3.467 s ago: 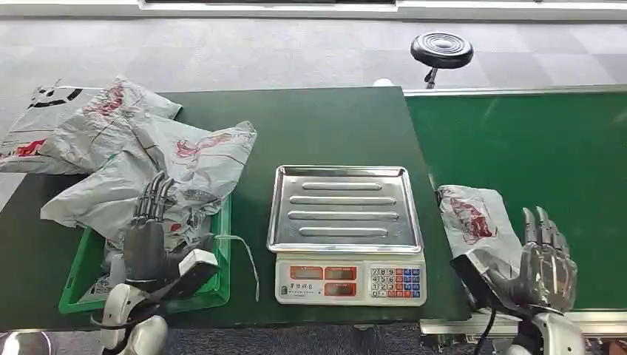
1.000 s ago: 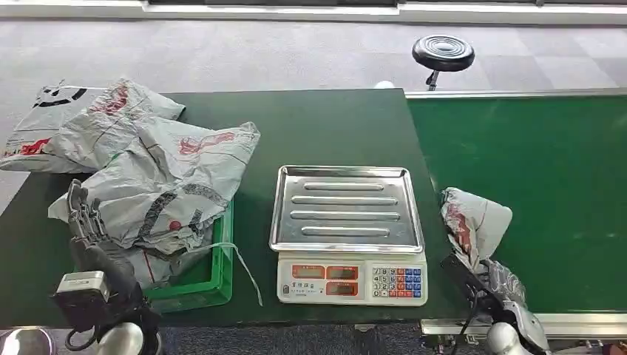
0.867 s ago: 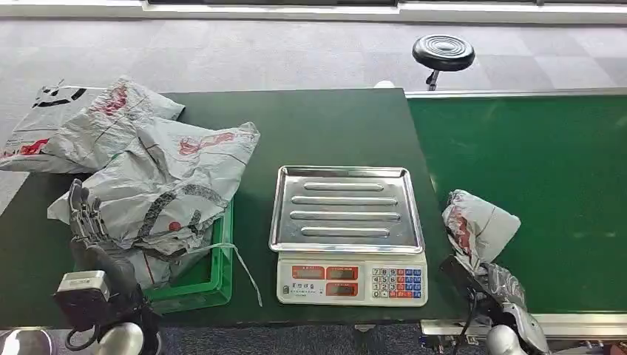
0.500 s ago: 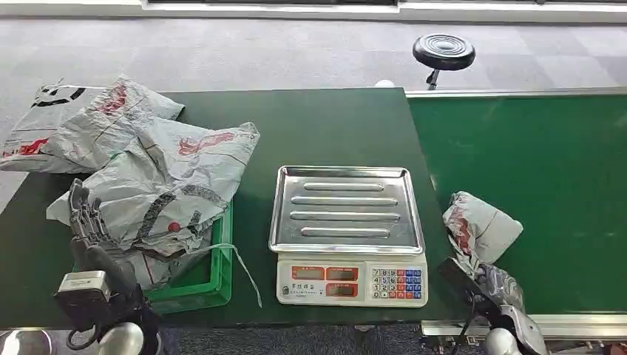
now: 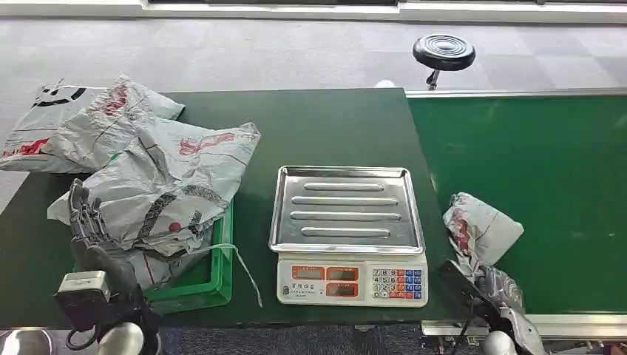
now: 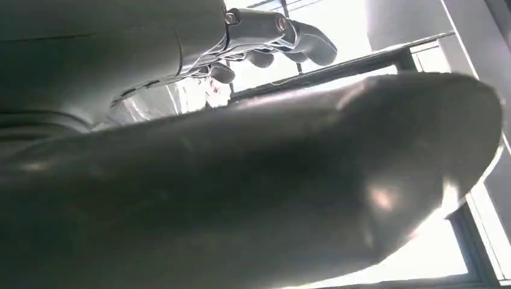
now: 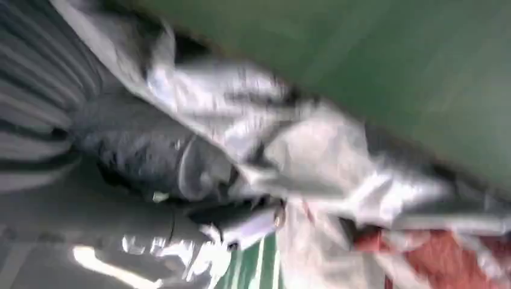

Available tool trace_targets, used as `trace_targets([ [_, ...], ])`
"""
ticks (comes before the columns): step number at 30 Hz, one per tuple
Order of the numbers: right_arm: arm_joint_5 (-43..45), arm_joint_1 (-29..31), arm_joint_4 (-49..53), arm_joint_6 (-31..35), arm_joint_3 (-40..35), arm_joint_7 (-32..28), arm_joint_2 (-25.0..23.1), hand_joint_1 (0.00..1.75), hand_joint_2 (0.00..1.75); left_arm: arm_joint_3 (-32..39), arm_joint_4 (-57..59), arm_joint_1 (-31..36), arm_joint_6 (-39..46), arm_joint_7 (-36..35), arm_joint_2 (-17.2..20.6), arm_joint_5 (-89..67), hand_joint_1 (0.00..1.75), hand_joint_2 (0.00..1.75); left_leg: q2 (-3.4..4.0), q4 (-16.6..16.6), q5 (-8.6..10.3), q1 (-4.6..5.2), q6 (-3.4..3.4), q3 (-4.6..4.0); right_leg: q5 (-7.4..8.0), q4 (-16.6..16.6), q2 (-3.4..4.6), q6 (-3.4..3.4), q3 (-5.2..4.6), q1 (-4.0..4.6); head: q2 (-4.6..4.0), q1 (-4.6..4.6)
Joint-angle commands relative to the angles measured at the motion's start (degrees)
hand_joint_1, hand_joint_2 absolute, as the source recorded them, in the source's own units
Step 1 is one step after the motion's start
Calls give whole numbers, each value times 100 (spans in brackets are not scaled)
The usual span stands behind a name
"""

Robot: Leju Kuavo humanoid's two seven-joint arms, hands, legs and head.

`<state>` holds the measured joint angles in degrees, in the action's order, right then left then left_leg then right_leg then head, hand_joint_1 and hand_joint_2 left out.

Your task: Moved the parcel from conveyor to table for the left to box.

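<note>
The parcel (image 5: 482, 228), a crumpled grey mailing bag with red print, lies on the green conveyor belt (image 5: 540, 155) near its front left corner. My right hand (image 5: 503, 290) sits low at the belt's front edge and grips the bag's near end. The blurred right wrist view shows my right hand (image 7: 150, 159) with thumb and fingers closed into the parcel (image 7: 319, 156). My left hand (image 5: 85, 220) stands upright beside the green box (image 5: 216, 287), fingers extended, holding nothing. In the left wrist view the left hand's fingers (image 6: 271, 33) are spread against bright windows.
A scale with a steel tray (image 5: 344, 208) stands on the dark green table (image 5: 325, 126) between box and belt. Several grey bags (image 5: 163, 181) pile over the box, and more bags (image 5: 74, 122) lie at the far left corner. A black stool (image 5: 442, 52) stands beyond.
My left hand moved off the box to its left side. My right hand dropped from beside the flat parcel and took hold of its near end; the bag bunched up and crept slightly right.
</note>
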<state>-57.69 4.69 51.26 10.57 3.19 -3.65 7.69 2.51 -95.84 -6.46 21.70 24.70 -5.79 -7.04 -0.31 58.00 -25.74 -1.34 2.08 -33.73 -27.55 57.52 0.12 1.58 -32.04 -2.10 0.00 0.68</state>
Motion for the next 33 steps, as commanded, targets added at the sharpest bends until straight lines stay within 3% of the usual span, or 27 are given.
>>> trace_targets([
  [1,-1500,-760,2850,2482,638,344,-366,175,175,-49,-148,-266,178,88,-112,-73,0,0,2,-2,-1,8,-15,-11,-3,4,-4,-20,-15,-3,0,0],
  [2,-1543,-841,3113,2393,664,399,-386,175,175,-50,-148,-274,187,108,-113,-67,0,0,3,4,-2,11,-10,-22,-4,12,-1,-13,-26,-8,0,0],
  [3,-1556,-965,3598,2861,650,252,-390,175,175,-50,-131,-276,226,137,-117,-55,0,0,2,2,0,11,-9,-28,-3,11,-2,-12,-31,-8,0,0],
  [5,-1533,-1128,4193,2943,601,41,-495,175,175,-71,-70,-264,261,186,-131,-42,0,0,6,4,-3,11,-9,-32,-5,13,5,-15,-40,-6,0,0],
  [16,-1623,-1113,4180,2943,601,39,-557,175,175,-81,-58,-255,277,197,-133,-41,0,0,3,-10,5,2,-13,-21,5,-10,0,-20,-25,4,0,0],
  [18,-1956,-1106,4834,2943,951,-754,-1158,175,175,-106,-32,-244,275,212,-181,-43,0,0,1,-7,5,4,-11,-25,3,-4,-1,-19,-30,1,0,0],
  [23,-2275,-1217,5142,2943,609,-552,-1329,175,175,-198,48,-157,292,204,-217,-117,0,0,3,-11,7,1,-8,-17,4,-5,1,-21,-25,4,0,0],
  [29,-1559,-1329,4981,2943,193,-400,-1029,175,175,-224,27,-134,218,150,-215,-193,0,0,2,-13,9,0,-15,-15,8,-15,-1,-21,-18,5,0,0],
  [30,-1189,-1349,4978,2812,44,-401,-918,175,175,-239,39,-125,188,146,-208,-207,0,0,3,-7,6,-1,-9,-17,7,-9,4,-14,-21,5,0,0],
  [31,-21,-1401,4959,2151,-263,-766,-751,175,175,-295,137,-39,76,135,-180,-211,0,0,4,-5,5,1,-6,-17,6,-5,7,-11,-23,2,0,0],
  [33,375,-1260,4594,2054,-449,-1057,-740,175,175,-363,341,125,32,138,-167,-214,0,0,-1,-6,8,4,-7,-21,6,-5,1,-10,-25,-1,0,0],
])
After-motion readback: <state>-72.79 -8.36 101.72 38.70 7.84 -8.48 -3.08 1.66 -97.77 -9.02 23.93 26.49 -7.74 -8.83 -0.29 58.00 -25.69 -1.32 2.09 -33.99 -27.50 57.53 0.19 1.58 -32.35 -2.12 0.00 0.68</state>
